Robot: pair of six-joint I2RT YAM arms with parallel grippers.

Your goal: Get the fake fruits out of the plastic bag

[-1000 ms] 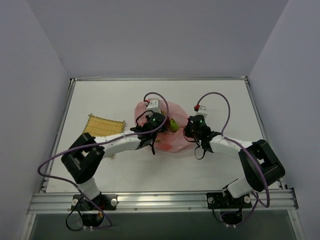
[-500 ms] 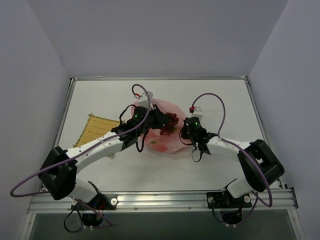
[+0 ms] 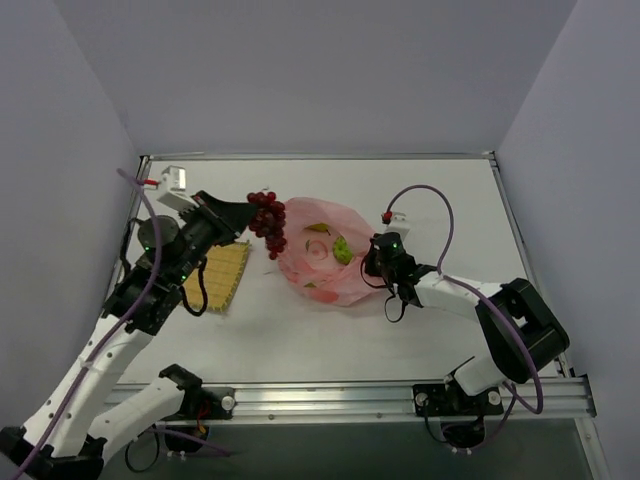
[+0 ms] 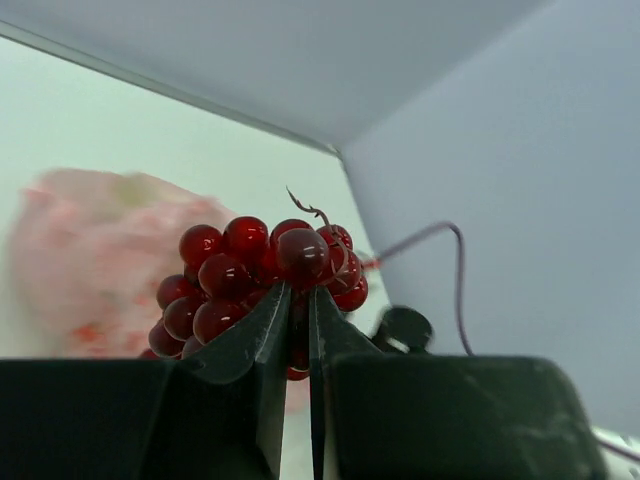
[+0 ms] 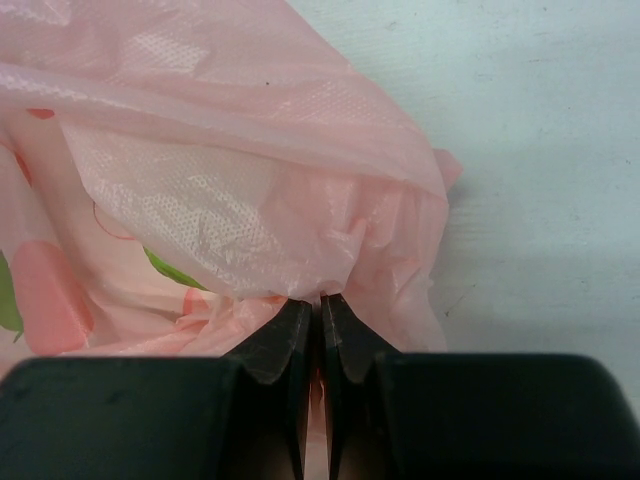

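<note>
- Pinning the plastic bag (image 3: 322, 268) to the table (image 3: 440, 200), your right tool (image 5: 321, 308) was clamped shut on its thin, crinkly pink film.
- Your left tool (image 4: 297, 312) was closed on the grape bunch (image 3: 268, 222), glossy dark-red beads, held aloft just beside the bag.
- Green fake fruits (image 3: 342, 250) lay inside it.

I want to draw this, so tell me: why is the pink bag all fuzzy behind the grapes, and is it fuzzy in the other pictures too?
Left wrist view: the grape bunch is close and sharp, the plastic bag far behind it is blurred by the left arm's fast motion. Right wrist view: the bag is close, its crinkles crisp. Top view: soft even light, bag small but clear.
</note>
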